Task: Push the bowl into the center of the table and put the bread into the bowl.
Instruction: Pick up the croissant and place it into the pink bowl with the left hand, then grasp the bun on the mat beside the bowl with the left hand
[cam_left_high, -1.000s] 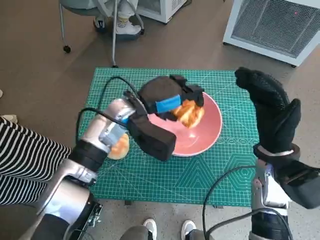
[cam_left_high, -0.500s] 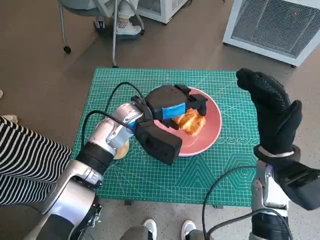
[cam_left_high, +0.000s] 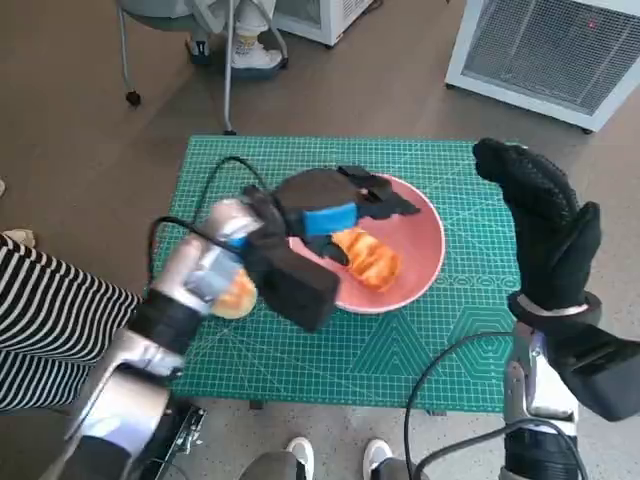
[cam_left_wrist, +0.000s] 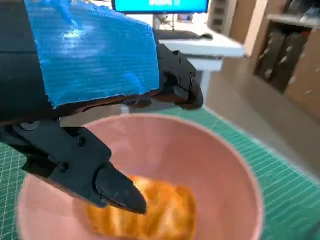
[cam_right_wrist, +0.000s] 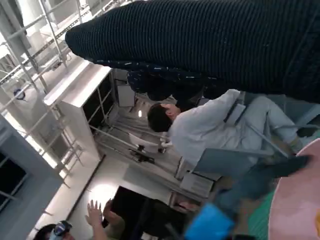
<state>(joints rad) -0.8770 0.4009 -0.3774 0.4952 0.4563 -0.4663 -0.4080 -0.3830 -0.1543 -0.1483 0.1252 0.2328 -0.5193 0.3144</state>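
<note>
Left hand (cam_left_high: 345, 205) open over bowl (cam_left_high: 425, 262), hiding its far-left rim; bread (cam_left_high: 366, 258) inside. Right hand (cam_left_high: 540, 220) raised, fingers spread, empty.

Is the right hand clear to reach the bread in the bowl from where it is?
Probably not: the left hand hangs over the bread in the pink bowl, and the right hand is raised beside it.

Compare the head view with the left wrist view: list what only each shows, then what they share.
Only the head view shows the right hand raised and holding nothing beside the table, a second bread piece on the green mat outside the bowl, and a person's striped sleeve. Only the left wrist view shows a white desk with a monitor and brown shelving behind. Both show the left hand open over the pink bowl, with a bread lying inside it.
</note>
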